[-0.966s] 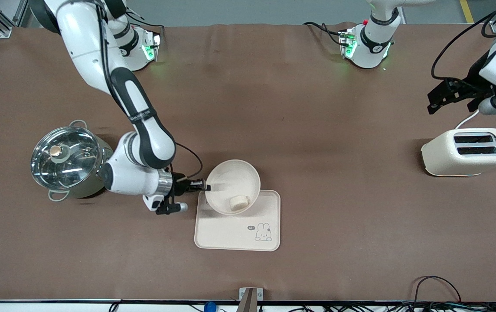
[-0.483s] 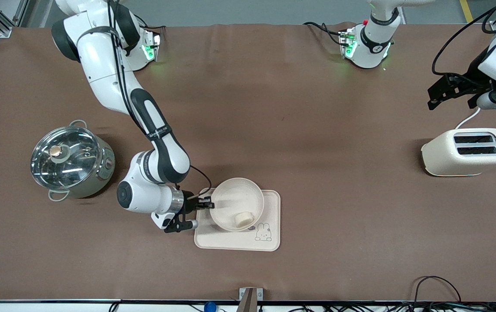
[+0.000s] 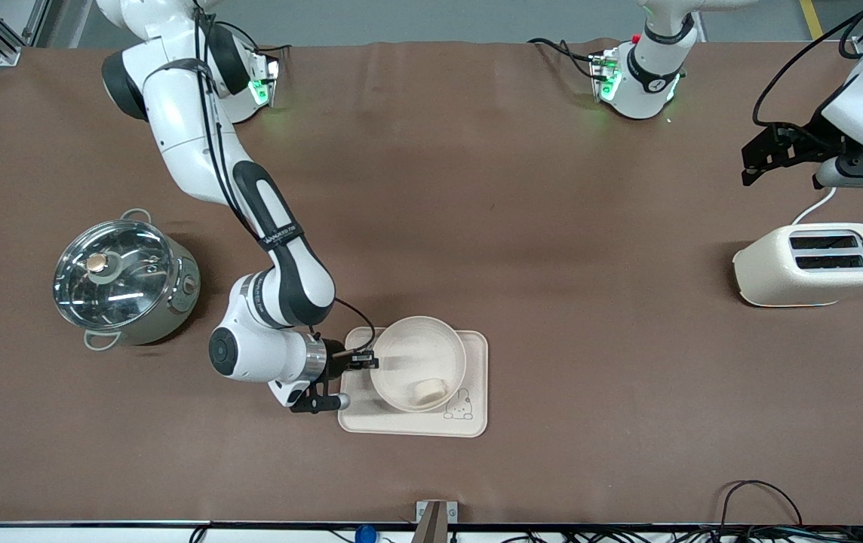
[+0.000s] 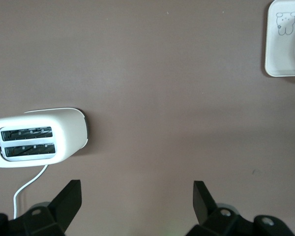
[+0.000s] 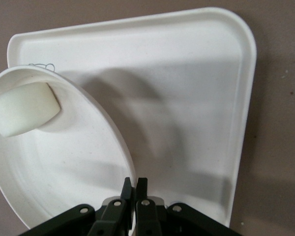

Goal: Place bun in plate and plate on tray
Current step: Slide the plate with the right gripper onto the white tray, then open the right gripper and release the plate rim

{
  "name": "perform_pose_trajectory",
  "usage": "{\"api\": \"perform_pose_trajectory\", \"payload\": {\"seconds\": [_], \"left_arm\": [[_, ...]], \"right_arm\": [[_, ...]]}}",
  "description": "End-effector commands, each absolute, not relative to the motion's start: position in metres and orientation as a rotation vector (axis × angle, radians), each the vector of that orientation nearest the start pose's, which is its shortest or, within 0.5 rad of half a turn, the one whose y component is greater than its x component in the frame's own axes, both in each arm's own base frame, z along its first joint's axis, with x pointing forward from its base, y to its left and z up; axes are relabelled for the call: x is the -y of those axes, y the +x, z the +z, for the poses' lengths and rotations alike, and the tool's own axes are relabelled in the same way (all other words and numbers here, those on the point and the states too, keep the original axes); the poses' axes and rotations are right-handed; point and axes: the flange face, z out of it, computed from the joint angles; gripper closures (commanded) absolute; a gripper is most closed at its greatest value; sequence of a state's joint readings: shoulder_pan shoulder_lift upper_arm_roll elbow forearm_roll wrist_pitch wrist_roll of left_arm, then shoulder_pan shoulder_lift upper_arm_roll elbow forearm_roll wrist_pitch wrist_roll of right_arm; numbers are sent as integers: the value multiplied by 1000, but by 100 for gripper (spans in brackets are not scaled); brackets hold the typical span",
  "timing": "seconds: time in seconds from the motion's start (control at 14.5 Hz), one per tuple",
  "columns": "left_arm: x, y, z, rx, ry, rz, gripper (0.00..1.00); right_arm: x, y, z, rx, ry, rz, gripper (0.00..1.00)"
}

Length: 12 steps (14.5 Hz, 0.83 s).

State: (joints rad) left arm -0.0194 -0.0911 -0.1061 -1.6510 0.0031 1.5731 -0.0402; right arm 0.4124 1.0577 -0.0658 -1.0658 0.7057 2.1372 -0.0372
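Observation:
The round cream plate is over the cream rabbit tray, tilted. The small white bun lies inside it at the side nearer the front camera. My right gripper is shut on the plate's rim at the edge toward the right arm's end. In the right wrist view the gripper pinches the rim of the plate, with the bun inside and the tray beneath. My left gripper is open and empty, up over the table near the toaster; it also shows in the left wrist view.
A cream toaster stands at the left arm's end, also in the left wrist view. A steel pot with a glass lid stands at the right arm's end, beside my right arm. A corner of the tray shows in the left wrist view.
My right gripper has carried the plate with the bun nearer the front camera, from the tray's edge to over the tray. The left gripper stayed at about the same height.

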Motion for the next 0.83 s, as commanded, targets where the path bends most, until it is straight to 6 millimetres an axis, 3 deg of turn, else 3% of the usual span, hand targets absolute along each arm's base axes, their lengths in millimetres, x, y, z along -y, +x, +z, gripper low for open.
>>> {"api": "perform_pose_trajectory", "payload": {"seconds": [0.0, 0.21, 0.28, 0.41, 0.55, 0.62, 0.76], "left_arm": [[68, 520, 637, -155, -3126, -8, 0], [67, 520, 636, -153, -3124, -6, 0], [67, 520, 636, -153, -3124, -6, 0], [66, 520, 636, -150, -3124, -3, 0], [66, 518, 637, -153, -3124, -6, 0], [66, 518, 638, -150, -3126, -8, 0], [66, 518, 638, -150, -3125, 4, 0]], "right_arm": [[-307, 726, 178, 29, -2614, 91, 100], [-303, 727, 178, 27, -2620, 98, 99], [-303, 727, 180, 14, -2620, 101, 95], [-304, 724, 187, -73, -2613, 172, 49], [-305, 721, 209, -55, -2607, 210, 22], [-298, 723, 221, -49, -2598, 224, 0], [-272, 731, 241, -66, -2580, 232, 0]]}}
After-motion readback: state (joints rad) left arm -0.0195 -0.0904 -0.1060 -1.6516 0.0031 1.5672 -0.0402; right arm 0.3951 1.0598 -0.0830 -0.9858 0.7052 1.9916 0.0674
